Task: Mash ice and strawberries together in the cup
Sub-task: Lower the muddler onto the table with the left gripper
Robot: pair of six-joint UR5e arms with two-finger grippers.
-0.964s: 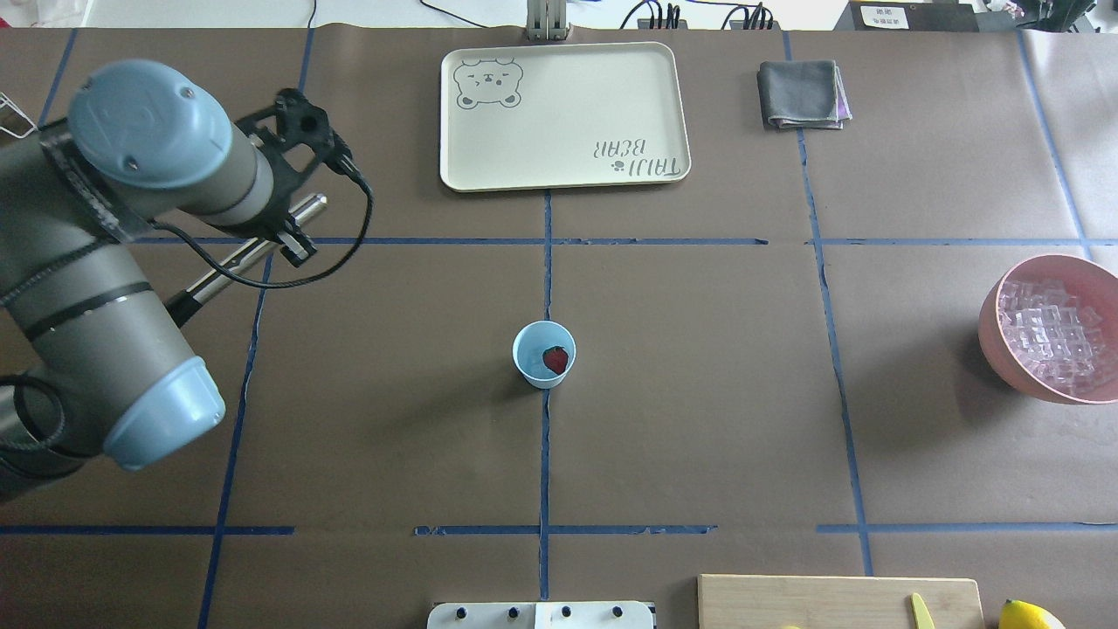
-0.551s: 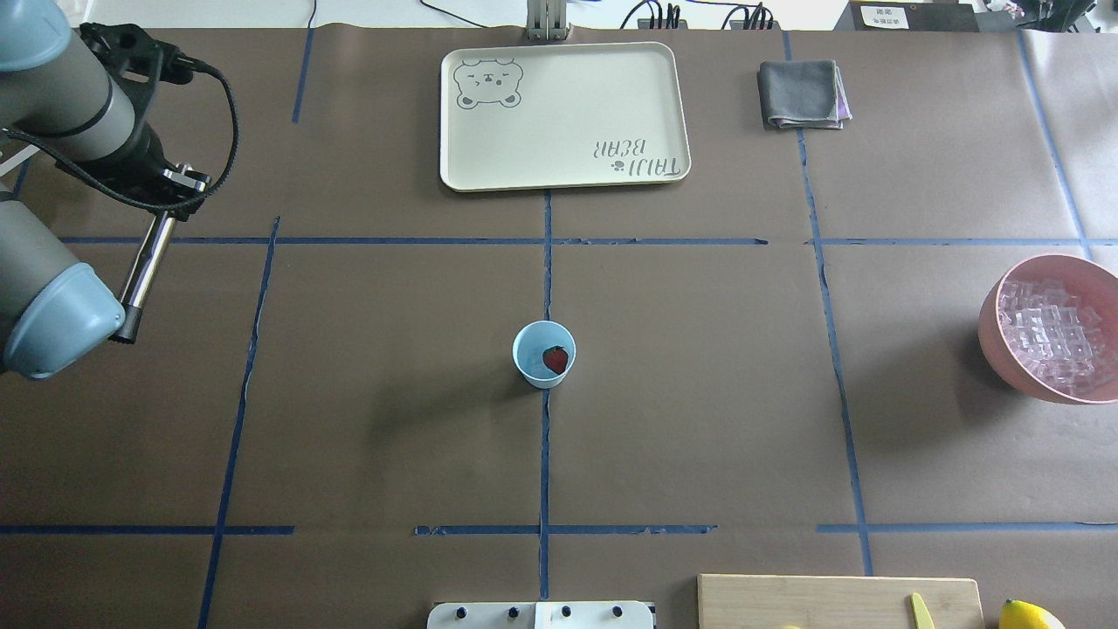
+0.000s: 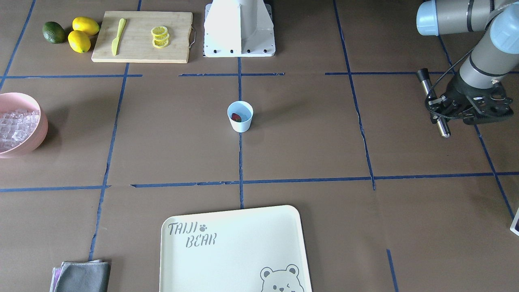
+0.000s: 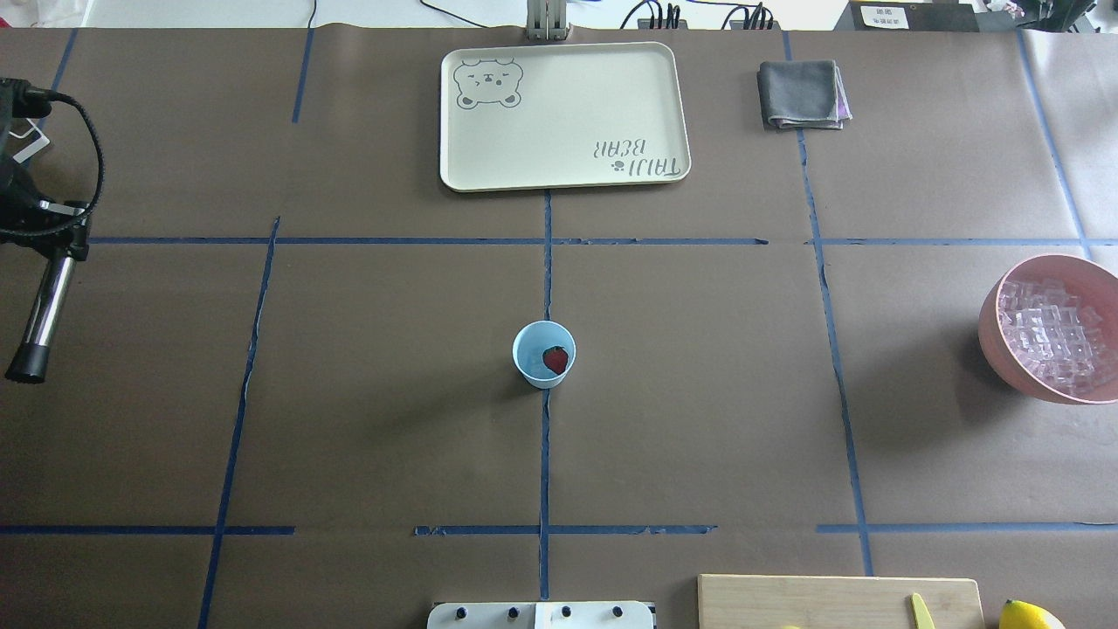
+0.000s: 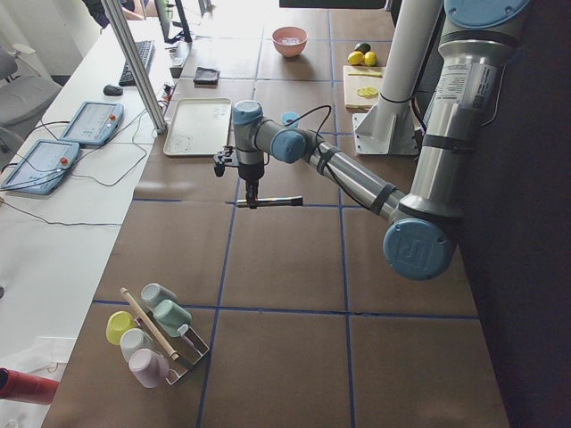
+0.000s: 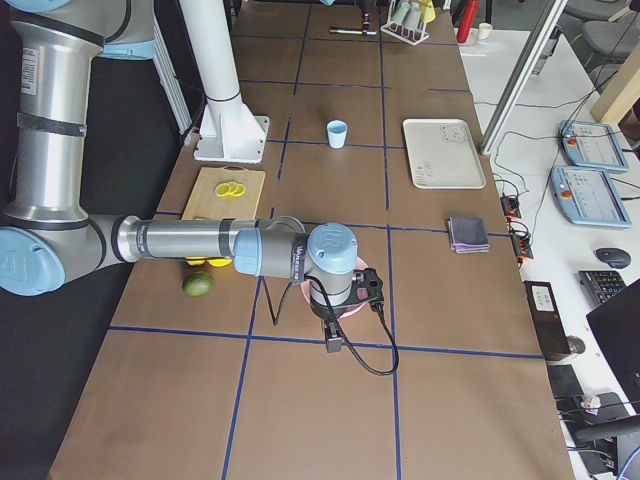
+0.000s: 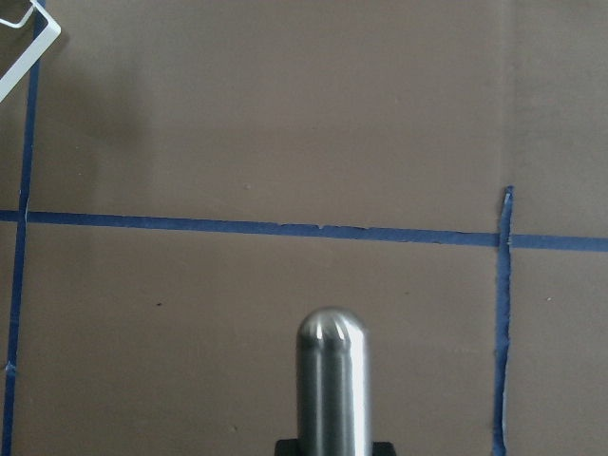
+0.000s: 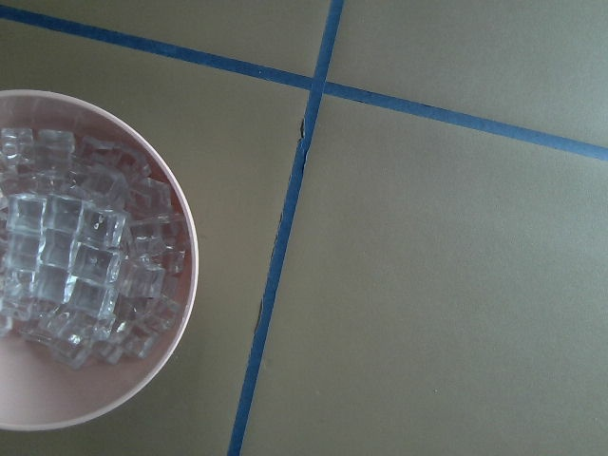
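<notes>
The cup [image 4: 529,348], white outside and light blue inside, stands at the table's middle with one red strawberry [image 4: 555,359] in it; it also shows in the front view [image 3: 242,124]. The ice [image 4: 1052,336] fills a pink bowl [image 4: 990,325] at the right edge, and also shows in the right wrist view [image 8: 76,275]. My left gripper [image 4: 63,245] is shut on a metal rod [image 4: 39,319] near the left edge, far from the cup. My right gripper [image 6: 333,340] hangs beside the bowl; I cannot tell whether it is open or shut.
A cream tray [image 4: 563,118] and a folded grey cloth [image 4: 802,94] lie at the far side. A cutting board [image 3: 142,36] holds lemon slices and a yellow knife, with lemons [image 3: 83,34] and a lime [image 3: 53,32] beside it. A rack of cups [image 5: 152,330] stands past my left arm.
My left arm has swung left toward the table's edge, carrying the rod with it, and the rod now points a different way. The cup and bowl have not moved.
</notes>
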